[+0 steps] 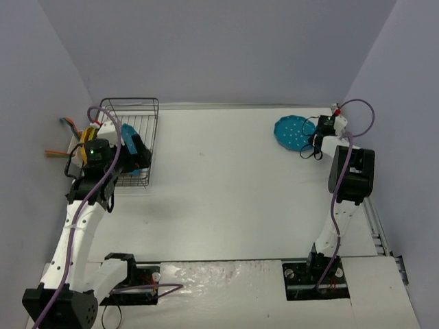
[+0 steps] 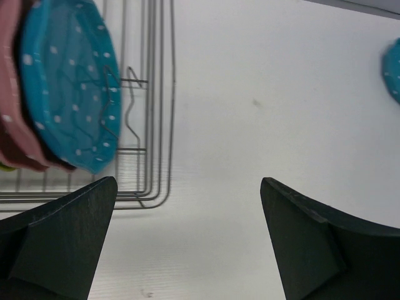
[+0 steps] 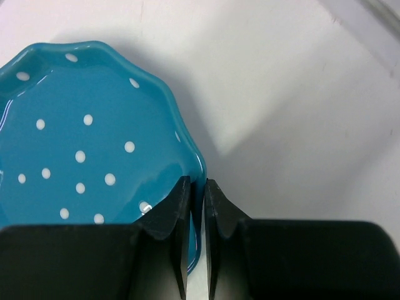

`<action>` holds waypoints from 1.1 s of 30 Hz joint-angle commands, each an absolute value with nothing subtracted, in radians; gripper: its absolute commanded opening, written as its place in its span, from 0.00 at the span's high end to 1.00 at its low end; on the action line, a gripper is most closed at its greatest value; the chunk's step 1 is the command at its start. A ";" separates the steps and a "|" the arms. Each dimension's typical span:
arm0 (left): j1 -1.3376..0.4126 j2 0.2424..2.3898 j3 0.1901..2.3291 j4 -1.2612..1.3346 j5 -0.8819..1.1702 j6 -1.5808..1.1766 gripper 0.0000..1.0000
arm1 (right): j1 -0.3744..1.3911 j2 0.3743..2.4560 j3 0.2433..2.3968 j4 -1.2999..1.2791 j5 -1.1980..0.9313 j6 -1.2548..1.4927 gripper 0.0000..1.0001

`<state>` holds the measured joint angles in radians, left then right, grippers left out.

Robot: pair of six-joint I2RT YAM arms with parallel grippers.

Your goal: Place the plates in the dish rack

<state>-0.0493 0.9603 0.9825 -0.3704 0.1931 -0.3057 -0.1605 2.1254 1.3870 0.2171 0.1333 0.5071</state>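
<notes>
Plates in a grip: one, the teal plate outside the rack point(image 3: 81, 144), pinched at its wavy rim.
Right gripper point(image 3: 195, 187): closed tight on that rim. One finger sits on the dotted side and the other on the outer side, with only the thin edge between them.
Where that plate is: at the far right of the white table point(image 1: 219, 199), dotted face up and well apart from the dish rack. I cannot tell if it is lifted or lying flat.
Left gripper point(image 2: 187, 184): wide open with nothing in it. It hangs over the right part of the dish rack.
Dish rack point(image 1: 140, 104): a black wire basket at the far left of the table, with the left arm reaching over it.
Teal plate in the rack point(image 2: 69, 87): it stands on its edge between the upright wires and is the plate closest to the left gripper.
Pink plate point(image 2: 7, 94): it stands right behind that teal one, close against it. A darker pink rim peeks out lower down.
Other colours: a tiny bit of yellow-green shows at the very edge of the left wrist view. From above, yellow and orange show at the rack's left side — the arm hides too much to tell what they are.
</notes>
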 commanded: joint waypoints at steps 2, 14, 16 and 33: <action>-0.191 0.999 1.028 -0.313 0.293 -0.519 0.03 | -0.040 1.968 1.244 0.144 0.025 0.440 1.00; -0.530 1.188 0.851 -0.024 0.201 -0.903 0.03 | 0.173 1.713 0.882 0.353 -0.153 0.599 1.00; -0.555 1.241 0.833 0.028 0.201 -0.931 0.03 | 0.207 1.683 0.851 0.378 -0.175 0.620 1.00; -0.606 1.597 0.806 0.309 0.203 -1.116 0.03 | 0.285 1.569 0.836 0.397 -0.298 0.762 1.00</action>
<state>-0.6022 1.5741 0.7727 0.1558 0.2043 -1.0421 0.2773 1.6581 0.7876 0.3121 -0.2249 0.6773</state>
